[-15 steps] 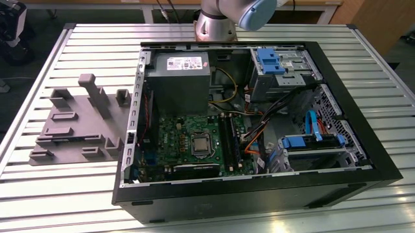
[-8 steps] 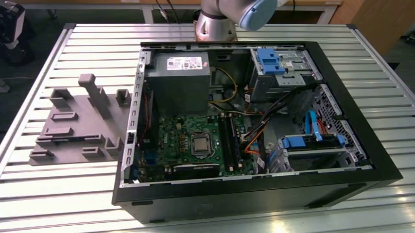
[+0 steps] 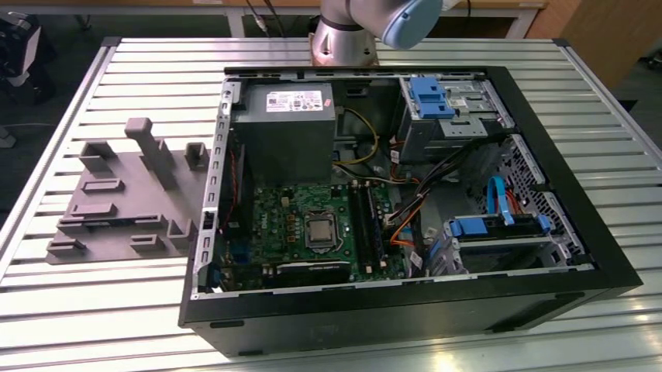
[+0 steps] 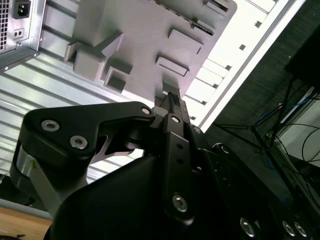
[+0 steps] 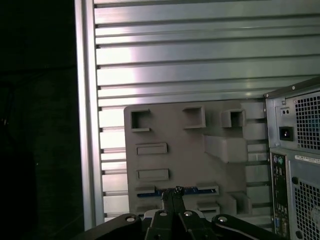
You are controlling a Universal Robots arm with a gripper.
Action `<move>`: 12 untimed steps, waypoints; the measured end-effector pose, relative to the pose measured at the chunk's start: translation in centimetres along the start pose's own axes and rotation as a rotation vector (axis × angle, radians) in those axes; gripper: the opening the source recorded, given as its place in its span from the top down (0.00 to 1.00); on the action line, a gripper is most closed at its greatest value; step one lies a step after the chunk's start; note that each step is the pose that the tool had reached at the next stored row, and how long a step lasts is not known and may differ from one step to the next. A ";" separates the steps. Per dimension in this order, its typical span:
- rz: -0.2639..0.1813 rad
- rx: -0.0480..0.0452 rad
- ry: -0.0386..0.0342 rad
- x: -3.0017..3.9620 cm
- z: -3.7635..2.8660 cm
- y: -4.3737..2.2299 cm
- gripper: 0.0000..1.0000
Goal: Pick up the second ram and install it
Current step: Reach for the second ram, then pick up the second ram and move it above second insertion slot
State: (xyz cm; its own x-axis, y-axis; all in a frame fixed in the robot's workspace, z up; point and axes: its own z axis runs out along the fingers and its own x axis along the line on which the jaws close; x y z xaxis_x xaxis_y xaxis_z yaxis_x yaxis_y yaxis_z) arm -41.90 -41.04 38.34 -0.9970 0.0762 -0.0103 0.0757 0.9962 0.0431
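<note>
Under the pincer [image 5: 173, 192]: the second ram [image 5: 200, 190] is standing on its long edge in slotted holders on the grey fixture plate [image 5: 180, 150]. In the first wrist view it is showing as a thin blue strip running out past both sides of the fingertips.
Pincer: it is hanging high over the plate, apart from it. Its two fingers [image 5: 169, 200] are drawn together to a narrow tip, with nothing gripped between them. In the second wrist view the pincer [image 4: 170, 96] is pointing down at the same plate [image 4: 150, 40].
Fixture plate: it [image 3: 114, 194] is resting on the slatted metal table [image 3: 104, 310], with upright blocks rising from it toward the pincer.
Beside the pincer's spot: an open computer case [image 3: 414, 314] is lying on its side just next to the plate. Its rear panel [image 5: 295, 165] of sockets and vent holes is facing the first wrist view.
Farther from the pincer: a green motherboard [image 3: 274, 213] with a square silver processor [image 3: 318, 231] is facing up inside the case.
Arm: its base [image 3: 357, 35] is standing at the table's edge beyond the case.
</note>
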 end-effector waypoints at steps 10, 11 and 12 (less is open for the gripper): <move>0.000 0.0000 0.0001 0.00 0.08 -0.01 0.89; 0.000 0.0000 0.0001 0.00 0.08 -0.01 0.89; 0.000 0.0000 0.0001 0.00 0.08 -0.01 0.89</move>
State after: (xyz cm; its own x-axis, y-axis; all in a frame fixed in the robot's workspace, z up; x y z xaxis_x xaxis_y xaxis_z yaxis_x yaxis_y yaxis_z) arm -41.90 -41.04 38.26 -0.9970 0.0763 -0.0102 0.0758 0.9962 0.0431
